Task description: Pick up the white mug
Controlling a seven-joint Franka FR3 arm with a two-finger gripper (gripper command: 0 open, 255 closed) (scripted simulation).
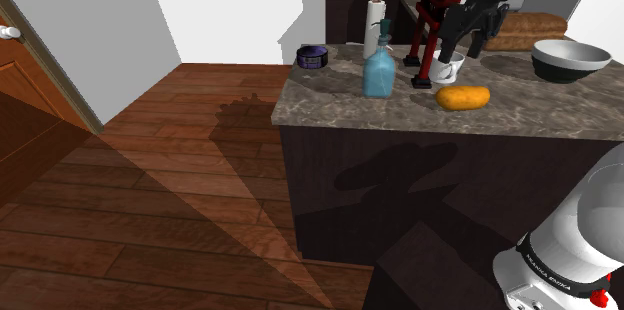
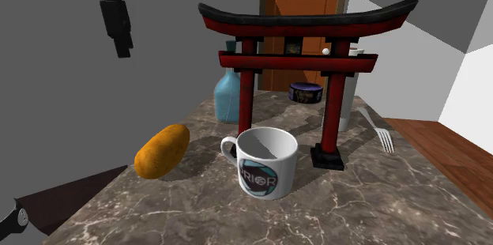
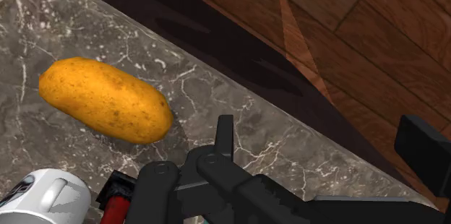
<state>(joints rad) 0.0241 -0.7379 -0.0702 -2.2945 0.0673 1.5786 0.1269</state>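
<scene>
The white glazed mug [image 2: 265,163] with a round teal and black emblem on its side stands upright on the dark veined marble counter [image 2: 371,204], mouth up, handle turned toward the orange-brown oblong potato [image 2: 162,150] lying near it. Just beside the mug stands a red and black model shrine gate [image 2: 332,69]; one of its black feet rests close to the mug's far side. Past the gate are a pale blue glass bottle [image 2: 227,97], a small dark round tin [image 2: 306,92] and a silver fork [image 2: 383,137].

My black gripper [image 3: 324,136] hangs above the counter with its fingers spread apart and nothing between them. In the wrist view they sit over the counter's edge, with the wooden floor [image 3: 347,35] beyond; the mug is off to one side of my hand, not touching it.
</scene>
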